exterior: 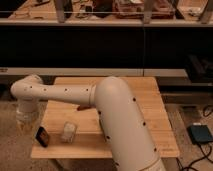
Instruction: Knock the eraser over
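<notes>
Standing upright near the front left edge of the pale wooden surface (150, 125), the small dark rectangular eraser with an orange-brown face (42, 136) looks light, stiff and easily tipped by a nudge high on its side. A whitish pad (68, 132) lies just beside it. The tool (25, 125) hangs just left.

Matt wooden table (150, 120), smooth white plastic arm (120, 115), pincer (25, 122) at table's left edge

No text, label, brand, number or sign can be read anywhere. The gripper (25, 121) hangs at the left table edge, just left of the eraser (42, 136).
</notes>
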{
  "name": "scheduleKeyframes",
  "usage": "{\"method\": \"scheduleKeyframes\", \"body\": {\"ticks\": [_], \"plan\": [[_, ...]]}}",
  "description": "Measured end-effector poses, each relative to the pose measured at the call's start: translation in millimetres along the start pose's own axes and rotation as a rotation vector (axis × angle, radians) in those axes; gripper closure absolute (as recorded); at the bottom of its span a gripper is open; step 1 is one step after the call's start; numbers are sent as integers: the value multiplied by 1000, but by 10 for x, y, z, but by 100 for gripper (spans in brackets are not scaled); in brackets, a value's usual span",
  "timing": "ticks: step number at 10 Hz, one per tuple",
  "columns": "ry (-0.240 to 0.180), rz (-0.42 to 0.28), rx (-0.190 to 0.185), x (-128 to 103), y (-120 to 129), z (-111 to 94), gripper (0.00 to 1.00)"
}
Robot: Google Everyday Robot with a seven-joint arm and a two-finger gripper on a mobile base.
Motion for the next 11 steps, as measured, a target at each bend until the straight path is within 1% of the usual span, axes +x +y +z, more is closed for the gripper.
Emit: {"method": "scheduleKeyframes", "body": {"ticks": [3,5,7,8,9,10,11], "plan": [[5,0,-28,30,149,-65,100],[9,6,-52,59,301,-122,100],[23,20,-83,116,514,-189,100],[31,29,-103,151,653,-240,100],[41,43,-127,185,845,-308,100],[45,53,-138,198,949,-350,100],[45,70,-141,203,1062,-415,96]]}}
